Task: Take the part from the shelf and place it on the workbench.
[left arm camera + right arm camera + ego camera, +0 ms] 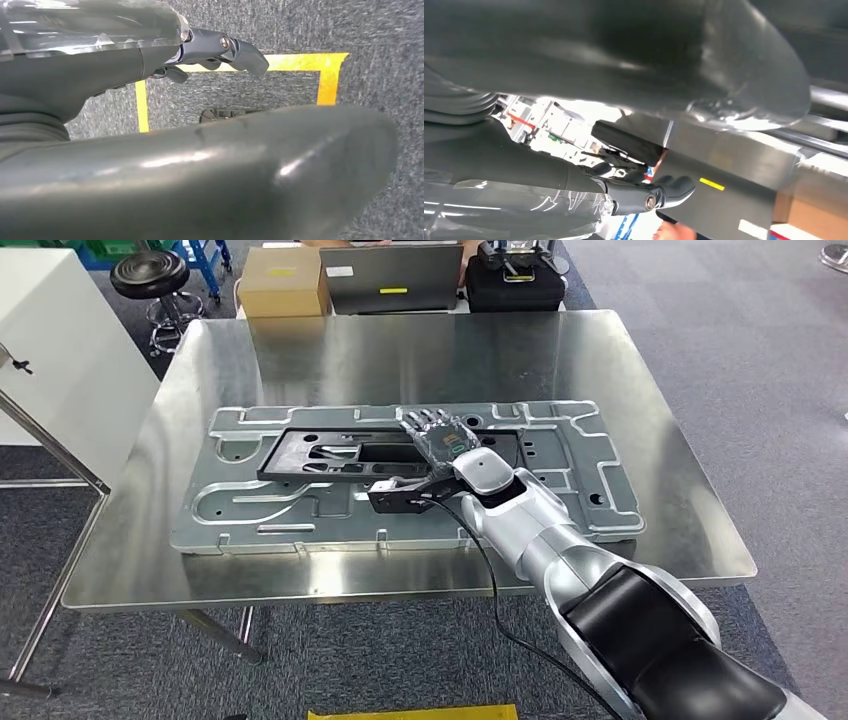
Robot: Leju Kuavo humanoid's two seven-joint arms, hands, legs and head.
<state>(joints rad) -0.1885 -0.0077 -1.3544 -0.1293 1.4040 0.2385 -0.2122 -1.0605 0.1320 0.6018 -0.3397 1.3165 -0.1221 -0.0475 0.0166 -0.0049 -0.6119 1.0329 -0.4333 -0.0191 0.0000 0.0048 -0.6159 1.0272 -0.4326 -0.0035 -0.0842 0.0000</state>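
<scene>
A steel workbench (640, 410) is seen from the head view, its shiny top taking up most of the scene. Flat on it lies a large grey stamped metal panel (590, 465), spread across the middle of the bench. On top of this panel a smaller black part (330, 453) is laid, a flat frame with cut-outs, lying level and turned a little against the panel's edges. The right arm (560, 550) is stretched in from the lower right over the bench, with a black cable hanging beside it. The right hand (440, 440) is held above the right end of the black part, palm down and fingers spread flat; nothing is grasped in it, though whether the fingertips touch the part cannot be told. In the right wrist view the right hand's dark fingers (664, 192) are seen extended, with nothing between them. Beyond the far edge of the bench a cardboard box (283, 282), a grey case (392, 278) and a black case (515, 280) are set side by side, and a black stool (150, 275) stands at the far left. In the left wrist view the left hand (215, 50) is seen over grey carpet marked with yellow tape (300, 62), its fingers loosely bent and holding nothing
</scene>
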